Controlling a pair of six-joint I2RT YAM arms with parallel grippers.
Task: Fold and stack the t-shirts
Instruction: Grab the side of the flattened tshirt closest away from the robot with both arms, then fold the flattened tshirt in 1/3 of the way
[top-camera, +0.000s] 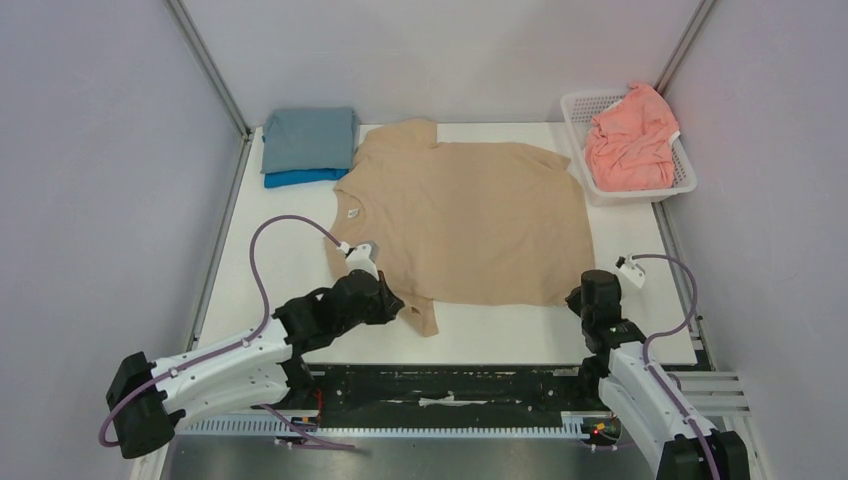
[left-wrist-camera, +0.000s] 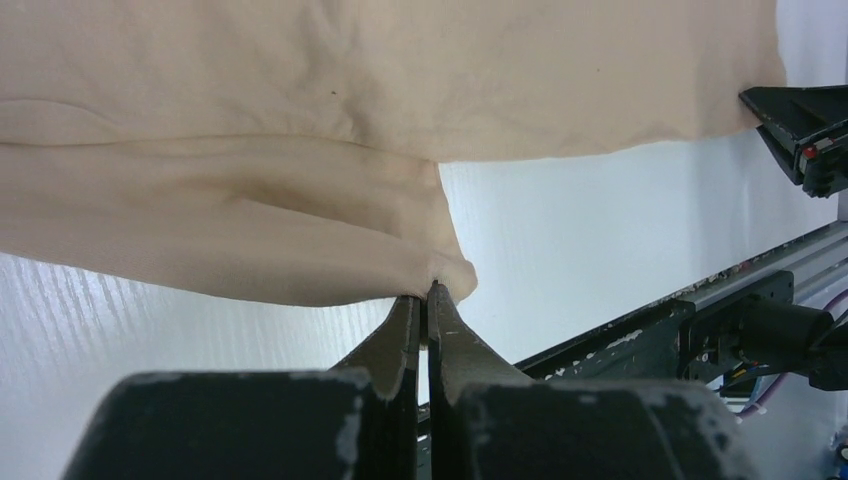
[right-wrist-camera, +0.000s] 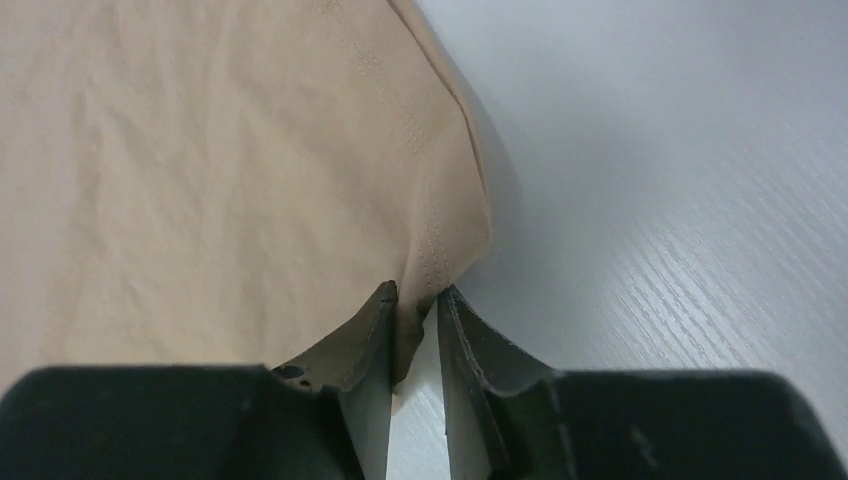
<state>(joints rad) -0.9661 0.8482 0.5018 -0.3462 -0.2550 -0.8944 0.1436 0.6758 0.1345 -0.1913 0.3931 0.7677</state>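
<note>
A tan t-shirt (top-camera: 470, 220) lies spread flat in the middle of the table, neck to the left. My left gripper (top-camera: 407, 312) is shut on the tip of its near sleeve (left-wrist-camera: 440, 265); the fingertips (left-wrist-camera: 428, 292) pinch the cloth. My right gripper (top-camera: 592, 285) is at the shirt's near right hem corner (right-wrist-camera: 440, 250). Its jaws (right-wrist-camera: 417, 298) stand narrow around that corner, with a gap still showing beside the cloth. A grey-blue t-shirt (top-camera: 308, 137) lies folded on a bright blue one (top-camera: 300, 178) at the back left. A salmon-pink t-shirt (top-camera: 630, 140) is bunched in the basket.
The white lattice basket (top-camera: 688, 178) stands at the back right corner. A black rail (top-camera: 450, 385) runs along the table's near edge between the arm bases. Grey walls close in left and right. A purple cable (top-camera: 262, 260) loops above the left arm.
</note>
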